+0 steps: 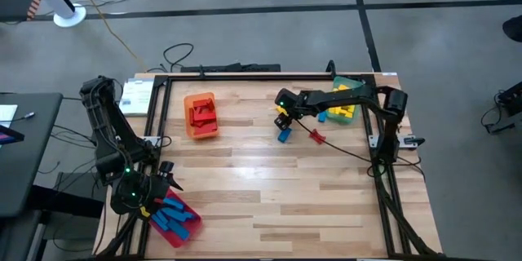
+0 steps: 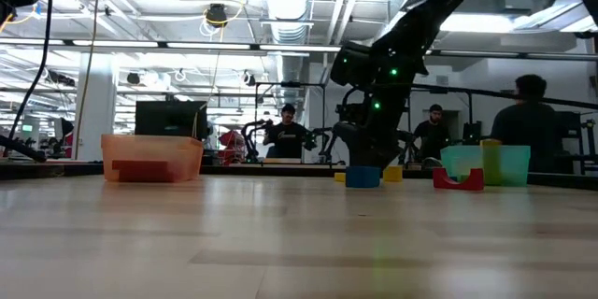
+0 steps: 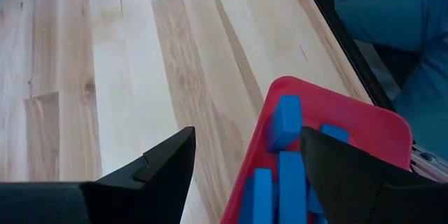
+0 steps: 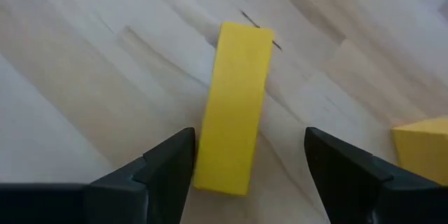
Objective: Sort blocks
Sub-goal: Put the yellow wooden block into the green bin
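Note:
A yellow block lies flat on the wooden table, and my right gripper is open over it, with one finger on either side of the block's near end. A second yellow block lies close by. In the high view this gripper is left of the green tray, which holds yellow blocks. A blue block and a red block lie loose just in front of it. My left gripper waits open above the edge of the red tray, which holds blue blocks.
An orange tray with red blocks stands at the far left of the table. The red tray sits at the near left corner. A black frame runs along the table's edges. People stand in the room beyond the far edge.

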You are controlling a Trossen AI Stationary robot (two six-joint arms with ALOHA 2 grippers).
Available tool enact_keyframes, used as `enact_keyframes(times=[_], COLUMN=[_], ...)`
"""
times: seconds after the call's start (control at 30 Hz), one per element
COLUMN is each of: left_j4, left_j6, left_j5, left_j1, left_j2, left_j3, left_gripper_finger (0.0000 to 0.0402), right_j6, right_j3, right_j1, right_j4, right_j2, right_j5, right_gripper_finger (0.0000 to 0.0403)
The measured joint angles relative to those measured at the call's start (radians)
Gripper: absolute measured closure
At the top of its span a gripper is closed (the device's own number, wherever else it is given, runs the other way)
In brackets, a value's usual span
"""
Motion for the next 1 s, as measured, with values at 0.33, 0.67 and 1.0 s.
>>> enact_keyframes(times=[0.33, 0.67, 1.0], left_j4=[0.003, 0.003, 0.004], left_j6=[0.000, 0.102, 0.258], left_j5=[-0.010, -0.035, -0.041], left_j1=[0.000, 0.077, 0.227], left_j2=[0.000, 0.000, 0.000], left_j3=[0.000, 0.000, 0.000], left_gripper_finger=[0.0151, 0.0151, 0.0151], right_j6=[0.000, -0.030, -0.018], right_j3=[0.001, 0.002, 0.001], right_j1=[0.031, 0.038, 0.037], right_j4=[-0.002, -0.099, -0.249], right_j2=[0.009, -0.056, -0.273], right_j5=[0.031, 0.036, 0.089], right_gripper_finger=[0.0167, 0.0334, 0.0392])
